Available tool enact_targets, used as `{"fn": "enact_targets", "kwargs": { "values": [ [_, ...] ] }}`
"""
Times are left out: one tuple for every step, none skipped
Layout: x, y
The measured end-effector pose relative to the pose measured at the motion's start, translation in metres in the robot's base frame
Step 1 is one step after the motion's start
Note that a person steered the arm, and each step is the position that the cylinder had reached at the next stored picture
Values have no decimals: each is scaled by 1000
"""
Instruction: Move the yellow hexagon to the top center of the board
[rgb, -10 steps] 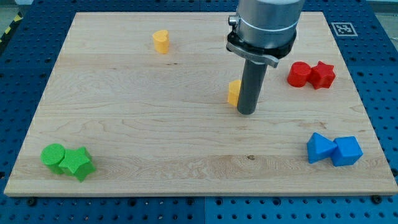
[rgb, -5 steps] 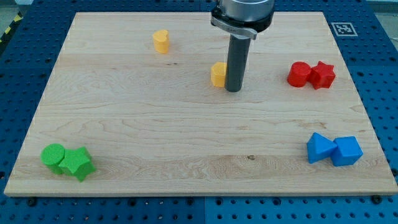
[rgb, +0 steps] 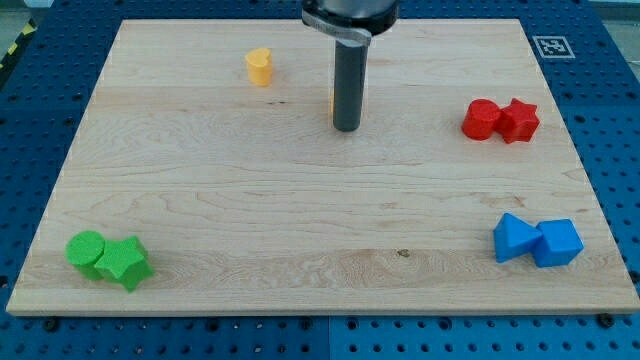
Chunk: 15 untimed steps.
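Note:
The yellow hexagon (rgb: 333, 103) is almost wholly hidden behind my rod; only a thin yellow sliver shows at the rod's left edge, above the board's middle. My tip (rgb: 346, 127) rests on the board (rgb: 200, 180) just in front of and right of that sliver, touching or nearly touching it. A second yellow block (rgb: 259, 66), rounded, stands at the upper left of the board, apart from the rod.
A red cylinder (rgb: 481, 119) and red star (rgb: 518, 120) sit together at the right. A blue triangle (rgb: 514, 238) and blue cube (rgb: 557, 243) sit at the lower right. A green cylinder (rgb: 86, 249) and green star (rgb: 125, 263) sit at the lower left.
My rod has moved up and to the left across the board, pushing the yellow hexagon with it. The hexagon is now mostly hidden behind the rod. Other blocks have not moved.

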<state>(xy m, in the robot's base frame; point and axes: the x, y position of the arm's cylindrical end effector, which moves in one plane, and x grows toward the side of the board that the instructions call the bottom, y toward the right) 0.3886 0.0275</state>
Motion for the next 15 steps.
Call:
{"fn": "enact_targets", "kwargs": {
  "values": [
    [-32,0],
    [-66,0],
    [-97,0],
    [-110,0],
    [-112,0],
    [-112,0],
    [-111,0],
    [-102,18],
    [-100,44],
    [-104,61],
    [-106,61],
    [-129,60],
    [-132,59],
    [-137,43],
    [-140,28]
  ]
}}
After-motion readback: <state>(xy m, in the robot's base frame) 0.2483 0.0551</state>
